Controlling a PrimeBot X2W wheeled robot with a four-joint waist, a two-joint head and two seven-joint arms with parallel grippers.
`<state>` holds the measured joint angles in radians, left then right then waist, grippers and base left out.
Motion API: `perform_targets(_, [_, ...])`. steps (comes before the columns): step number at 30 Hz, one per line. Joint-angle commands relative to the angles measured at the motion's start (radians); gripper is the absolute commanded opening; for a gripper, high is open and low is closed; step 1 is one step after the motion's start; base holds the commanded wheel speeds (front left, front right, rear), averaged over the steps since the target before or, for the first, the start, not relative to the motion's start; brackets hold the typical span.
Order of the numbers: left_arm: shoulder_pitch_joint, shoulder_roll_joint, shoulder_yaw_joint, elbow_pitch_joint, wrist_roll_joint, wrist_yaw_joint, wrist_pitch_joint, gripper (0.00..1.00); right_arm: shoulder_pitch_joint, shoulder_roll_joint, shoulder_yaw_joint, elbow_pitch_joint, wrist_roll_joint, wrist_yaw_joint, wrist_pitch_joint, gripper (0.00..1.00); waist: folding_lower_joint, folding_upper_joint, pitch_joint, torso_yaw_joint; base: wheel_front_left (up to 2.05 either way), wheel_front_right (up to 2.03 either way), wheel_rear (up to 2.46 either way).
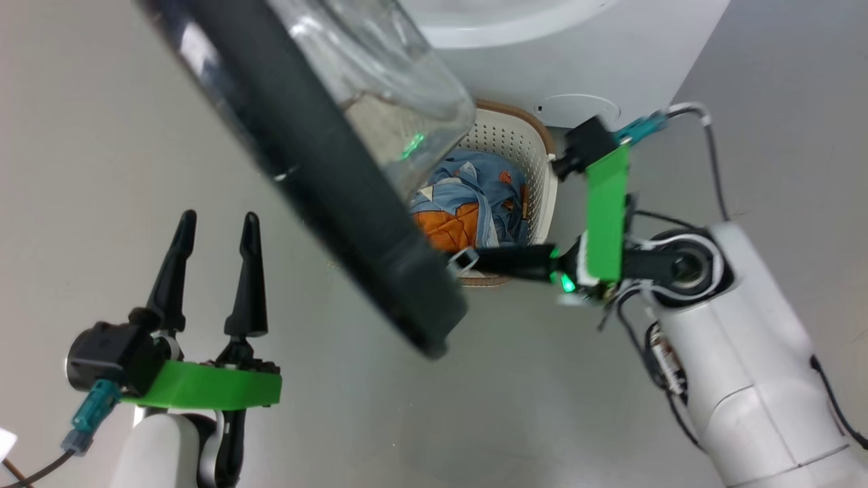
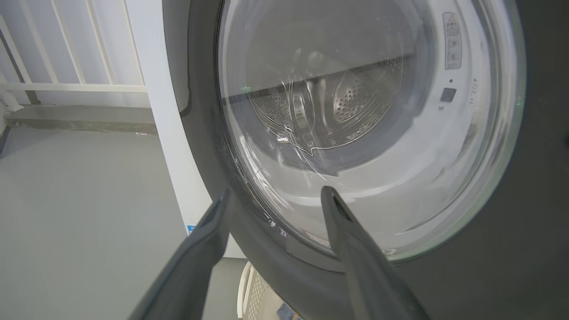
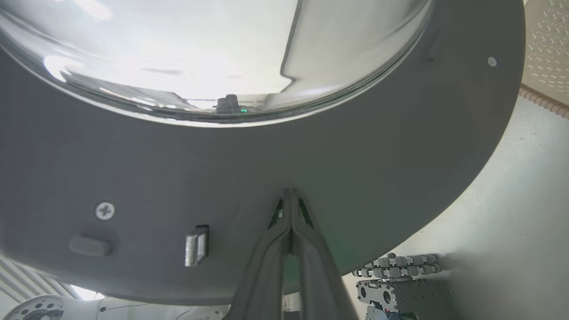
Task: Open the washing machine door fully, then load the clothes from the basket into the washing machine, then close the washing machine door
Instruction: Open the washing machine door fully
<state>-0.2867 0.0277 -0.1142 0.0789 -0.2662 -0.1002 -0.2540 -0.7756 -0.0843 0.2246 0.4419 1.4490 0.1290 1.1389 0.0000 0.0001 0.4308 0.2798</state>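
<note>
The washing machine door (image 1: 325,169) stands partly open, seen edge-on, with its glass bowl (image 1: 380,74) bulging toward the white washing machine (image 1: 576,61). My right gripper (image 1: 478,259) is shut with nothing in it, its tips against the door's dark inner face (image 3: 178,169) near the latch (image 3: 195,244); the shut tips of the right gripper (image 3: 291,192) show there too. My left gripper (image 1: 217,224) is open on the door's outer side, apart from it. In the left wrist view the left gripper (image 2: 276,193) faces the window (image 2: 355,111). The basket (image 1: 536,156) holds the clothes (image 1: 475,196).
Grey floor (image 1: 102,135) lies all around. A white railing (image 2: 66,84) stands beyond the machine's left side. The robot's own wheeled base (image 3: 400,284) is below the door's edge. The basket sits on the floor right in front of the machine, under the open door.
</note>
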Motion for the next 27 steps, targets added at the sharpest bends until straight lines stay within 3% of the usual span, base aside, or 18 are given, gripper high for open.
perform_targets(1, [0.016, 0.023, 0.039, -0.02, 0.012, 0.006, -0.008, 1.0, 0.03, 0.034, 0.06, -0.031, 0.027, 0.002, -0.014, 0.0, 0.0, -0.0001, -0.004, 0.001, 0.0, 0.0, 0.0])
perform_targets(8, [0.021, 0.023, 0.047, -0.017, 0.012, 0.008, -0.008, 1.0, 0.043, 0.034, 0.243, -0.026, 0.131, 0.002, -0.116, 0.0, 0.0, -0.0001, -0.013, 0.004, 0.0, 0.0, 0.0])
perform_targets(13, [0.024, 0.023, 0.05, -0.015, 0.011, 0.012, -0.008, 1.0, 0.027, 0.034, 0.315, -0.008, 0.176, 0.002, -0.176, 0.0, 0.0, -0.0001, -0.017, 0.004, 0.0, 0.0, 0.0])
perform_targets(27, [0.062, 0.023, 0.097, -0.002, 0.025, 0.013, -0.008, 1.0, 0.073, 0.008, 0.282, 0.04, 0.243, 0.002, -0.297, 0.0, 0.0, -0.0001, -0.092, -0.05, 0.0, 0.0, 0.0])
